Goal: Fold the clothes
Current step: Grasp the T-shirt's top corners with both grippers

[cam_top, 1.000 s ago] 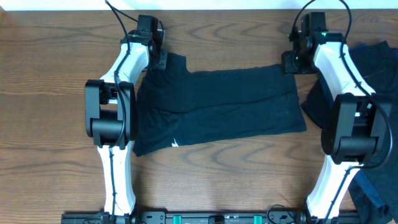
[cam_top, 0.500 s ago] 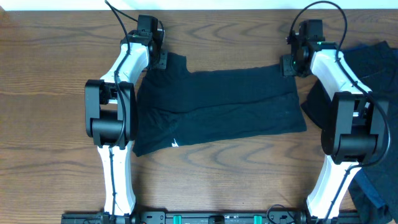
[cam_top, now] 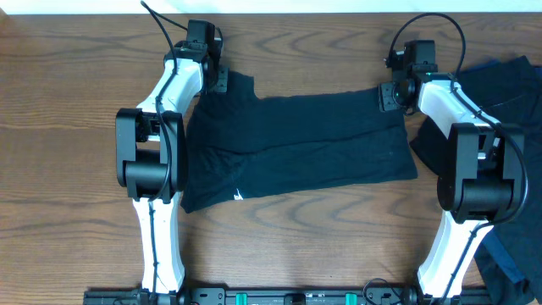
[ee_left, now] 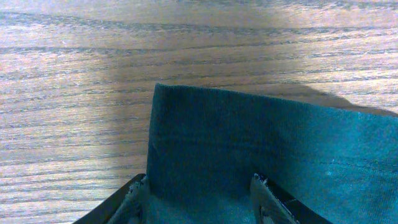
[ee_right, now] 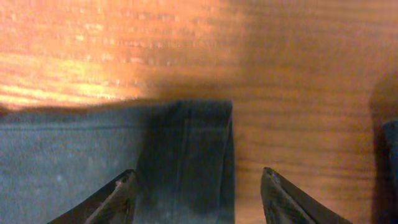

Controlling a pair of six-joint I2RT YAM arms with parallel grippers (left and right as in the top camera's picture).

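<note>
Cloth: one dark T-shirt [cam_top: 296, 144] spread flat mid-tabletop [cam_top: 68, 127], with one small white label [cam_top: 238, 194] visible only overhead. More dark cloth [cam_top: 521, 85] is heaped at the right edge. Soft knit on wood grain. Only the wrist views show hems: left fingers [ee_left: 134, 193] parted astride the far-left corner, right fingers [ee_right: 121, 193] parted astride the far-right, neither pinching.

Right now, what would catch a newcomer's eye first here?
A dark T-shirt lies spread flat in the middle of the table. The left arm and right arm reach to its far corners, jaws open astride the cloth. More dark clothes are heaped at the table's right edge.
</note>
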